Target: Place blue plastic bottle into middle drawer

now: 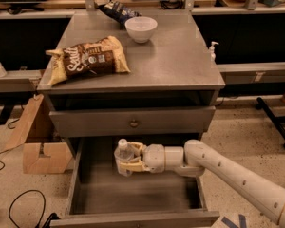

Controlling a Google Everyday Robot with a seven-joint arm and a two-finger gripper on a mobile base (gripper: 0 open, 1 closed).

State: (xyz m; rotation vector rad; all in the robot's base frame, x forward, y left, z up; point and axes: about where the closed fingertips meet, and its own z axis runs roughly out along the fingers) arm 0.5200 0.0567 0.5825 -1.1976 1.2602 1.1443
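The gripper is clamped round the bottle - yellowish fingers wrapped on its lower body, cap up, roughly upright. The bottle sits inside the open drawer, toward 11 o'clock of the drawer floor and just below the drawer front with the knob. The arm comes in from abt 4 o'clock, passing over the drawer's right wall.

I can't tell if the bottle's base is on the floor or hanging a bit above it, and that's the main worry. It's tall and narrow, so if it's let go with air under it, it'll prob. tip and roll toward the walls.

Other ways it could go wrong, as I see it:
- The cap is near the underside of the knob drawer front, so any lift or push toward 12 o'clock could knock it and twist the bottle in the grip.
- The forearm is low over the right wall. Dropping further could catch the arm on that edge.
- If the fingers open only a little and the arm pulls back toward 4 o'clock, they could drag the bottle over.

The chip bag and bowl up top are well apart from all this - no risk there.
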